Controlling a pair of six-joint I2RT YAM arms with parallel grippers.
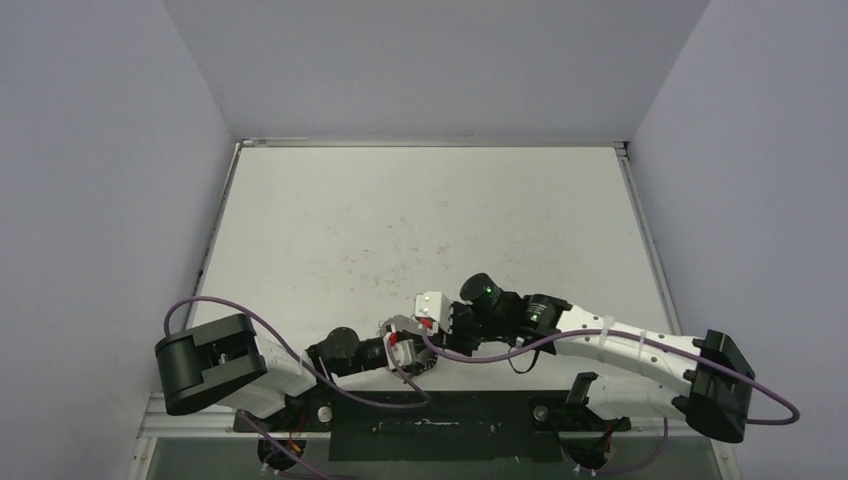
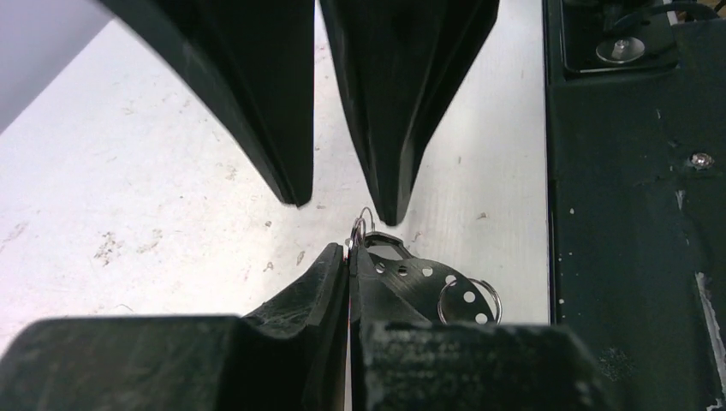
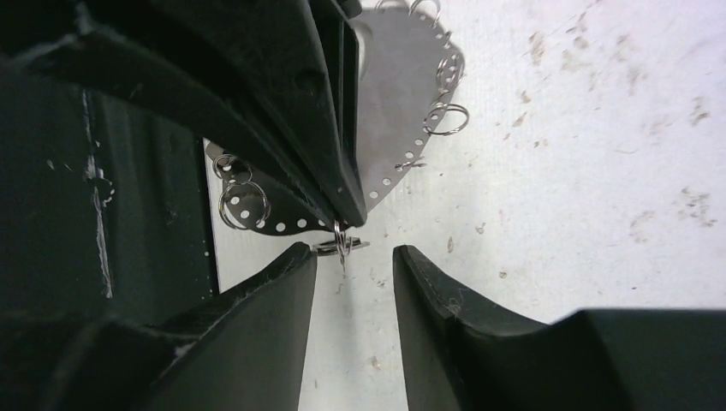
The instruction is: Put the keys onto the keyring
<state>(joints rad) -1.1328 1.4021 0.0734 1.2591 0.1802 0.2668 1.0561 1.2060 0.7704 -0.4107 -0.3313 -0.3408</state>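
My left gripper [image 2: 349, 250] is shut on a tiny silver ring, above a thin silvery oval piece with holes round its rim and several tiny silver rings in them. The oval piece also shows in the right wrist view [image 3: 389, 111], lying flat on the table. The tiny ring [image 3: 342, 240] sticks out at the left fingertips, with a small flat key [image 3: 351, 247] and its dark loop [image 2: 387, 241] against it. My right gripper [image 3: 353, 253] is open, one finger on each side of that ring and key, and its left fingertip touches the key. In the top view both grippers [image 1: 412, 335] meet near the front edge.
The black base strip [image 2: 633, 214] runs along the table's near edge, close beside the grippers. Purple cables [image 1: 300, 350] loop over both arms. Grey walls enclose the white table [image 1: 420, 220] on three sides.
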